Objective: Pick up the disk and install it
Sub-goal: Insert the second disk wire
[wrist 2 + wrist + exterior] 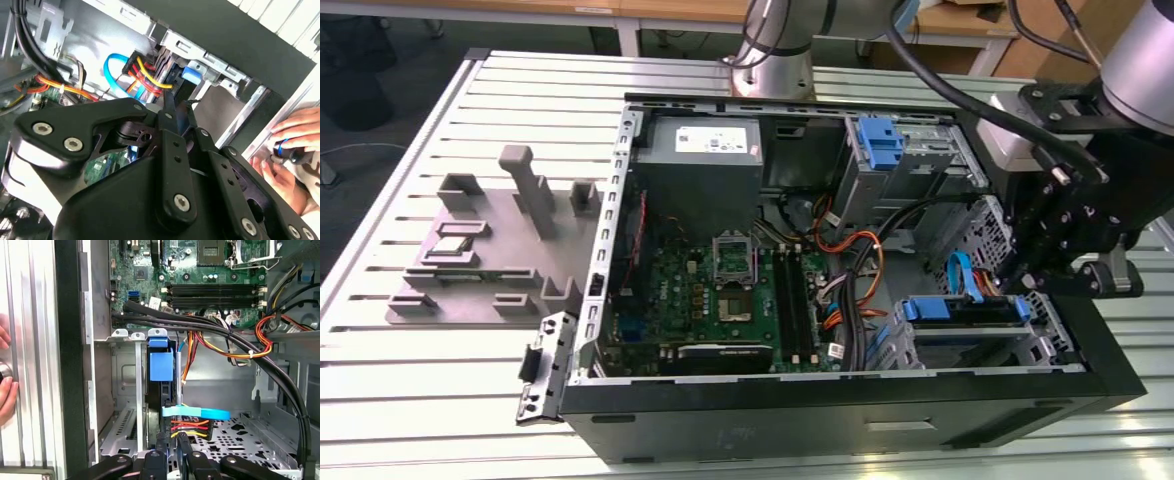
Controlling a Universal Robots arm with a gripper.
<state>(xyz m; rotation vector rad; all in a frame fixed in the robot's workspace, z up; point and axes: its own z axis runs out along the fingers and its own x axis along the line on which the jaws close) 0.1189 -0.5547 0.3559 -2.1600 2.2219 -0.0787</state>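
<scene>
Hand (1041, 285) at right of exterior frame, low over drive cage inside open computer case (854, 405). In second wrist view, fingers (167, 107) look close together, apparently gripping nothing. Disk (963, 312) sits in drive cage at lower right of exterior frame, blue carrier bracket on top; in first wrist view it stands edge-on at frame centre, blue tab (161, 366) facing camera. Blue data cable (196, 413) and red-yellow wires just beside it. Motherboard (720, 295) centre. Person's fingers (295, 132) at right edge of second wrist view. Case on slatted counter (480, 360).
</scene>
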